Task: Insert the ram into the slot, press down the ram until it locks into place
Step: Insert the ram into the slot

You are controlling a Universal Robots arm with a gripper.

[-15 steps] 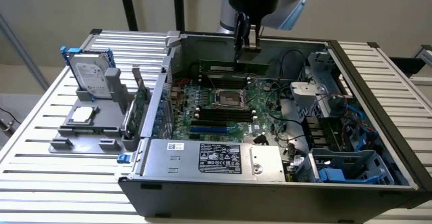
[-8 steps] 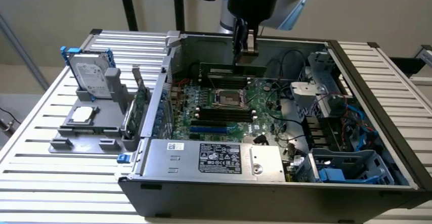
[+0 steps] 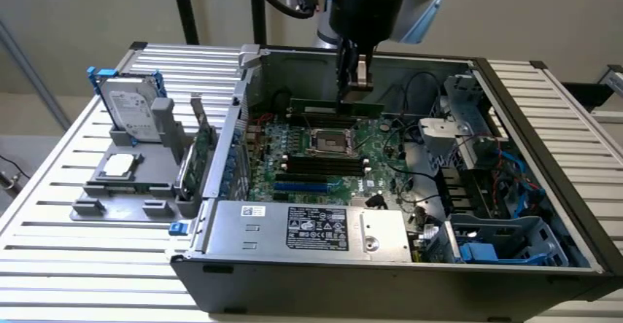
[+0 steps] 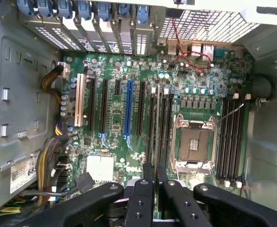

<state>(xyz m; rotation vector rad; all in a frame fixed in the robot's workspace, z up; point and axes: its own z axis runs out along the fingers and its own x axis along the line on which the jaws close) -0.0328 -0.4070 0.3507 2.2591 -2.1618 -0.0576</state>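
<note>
1. I am gripping the ram (image 3: 316, 109) in my gripper (image 3: 357, 84). The fingers (image 4: 142, 198) are drawn narrow and are pinching its upper edge near the middle. The stick is hanging level, with its long side running across the exterior view.
2. The ram is hanging clear of the board and touching nothing, at twelve o'clock from the metal socket (image 3: 326, 142) in the exterior view. I judge the middle grip is serving me well, since it is keeping both ends at one height.
3. From my wrist, the stick's thin edge is running parallel with the black slots (image 4: 160, 127), so the turn is looking right. I cannot tell which slot is lying directly under it.
4. In the exterior view, one bank of black slots is lying at six o'clock from the socket. The blue slot (image 3: 302, 187) is lying at six o'clock from that bank, and it is not for this stick.
5. To my mind, doing this step well is coming down to three things: travelling straight down, holding the stick upright, and matching its notch to the slot's key. I cannot tell whether the white end clips (image 4: 236, 96) are standing open.
6. Farthest off, the case wall (image 3: 409, 71) is standing at twelve o'clock behind the ram. I am judging that drift in that direction is worth guarding against.
</note>
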